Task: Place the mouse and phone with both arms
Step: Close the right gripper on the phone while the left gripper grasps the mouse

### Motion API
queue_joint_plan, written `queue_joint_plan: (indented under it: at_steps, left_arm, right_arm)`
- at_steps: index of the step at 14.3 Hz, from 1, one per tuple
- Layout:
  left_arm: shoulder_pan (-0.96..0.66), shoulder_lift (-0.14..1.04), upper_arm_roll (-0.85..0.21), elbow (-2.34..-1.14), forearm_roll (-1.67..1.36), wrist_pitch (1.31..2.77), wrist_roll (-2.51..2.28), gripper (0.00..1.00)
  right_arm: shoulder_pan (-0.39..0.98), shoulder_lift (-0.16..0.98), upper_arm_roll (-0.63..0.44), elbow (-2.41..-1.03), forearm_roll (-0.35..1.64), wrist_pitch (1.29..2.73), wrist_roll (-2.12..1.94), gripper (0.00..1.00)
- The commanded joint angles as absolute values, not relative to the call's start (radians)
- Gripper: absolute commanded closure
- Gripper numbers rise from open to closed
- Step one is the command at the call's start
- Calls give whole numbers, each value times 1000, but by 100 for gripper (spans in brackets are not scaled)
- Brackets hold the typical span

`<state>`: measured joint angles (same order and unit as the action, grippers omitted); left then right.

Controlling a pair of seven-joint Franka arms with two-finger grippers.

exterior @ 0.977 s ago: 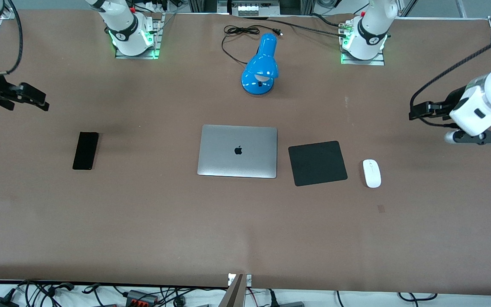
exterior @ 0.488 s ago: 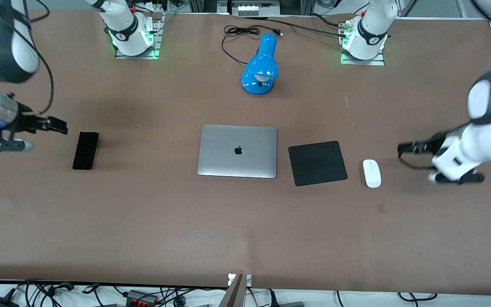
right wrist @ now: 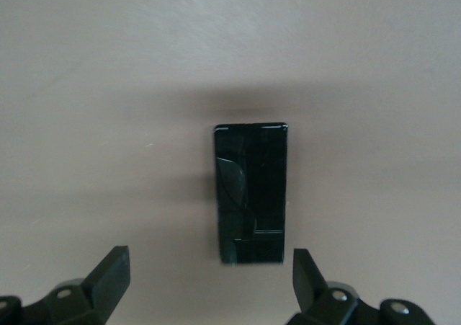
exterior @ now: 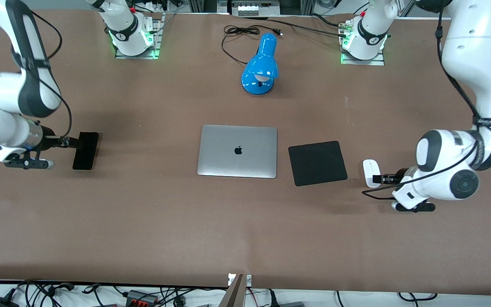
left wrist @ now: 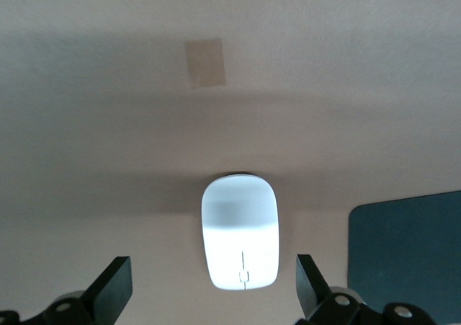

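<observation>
Brown table cover (exterior: 143, 221) carried everything. Both arms were on the approach step, neither holding anything.

Left gripper (exterior: 382, 178) sat low at the left arm's end of the table, over the edge of the mouse (exterior: 371, 173). Left wrist view showed the fingers (left wrist: 112, 289) spread wide, the mouse (left wrist: 240, 232) lying between and just ahead of them, untouched, flat on the table. Black mouse pad (exterior: 317, 163) lay beside the mouse, toward the laptop (exterior: 237, 151); its corner showed in the wrist view (left wrist: 407, 253).

Right gripper (exterior: 71, 141) hovered at the right arm's end, over the edge of the phone (exterior: 85, 150). Right wrist view showed the fingers (right wrist: 108, 276) set wide, the phone (right wrist: 251, 192) centred ahead of the gap, flat, face up, not yet touched.

Blue desk lamp (exterior: 261, 65) stood well clear of both, up by the arm bases.

Judgement: grasp not yet begun on either side. Next move likely calls for each gripper to advance until its item sits squarely between the fingers, drop to table level, then close. Phone is thin and flat, so purchase on its edges looked the harder of the two
</observation>
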<state>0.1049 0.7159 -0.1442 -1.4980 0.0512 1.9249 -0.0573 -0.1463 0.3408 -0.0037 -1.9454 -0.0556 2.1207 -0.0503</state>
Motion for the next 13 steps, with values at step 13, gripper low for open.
queue_joint_plan:
  at_steps: [13]
  left_arm:
    - [69,790,-147,-1493,146,1905,-41,0]
  right_arm:
    - [-183,506,-3,-2036,-75,2371,-46,0]
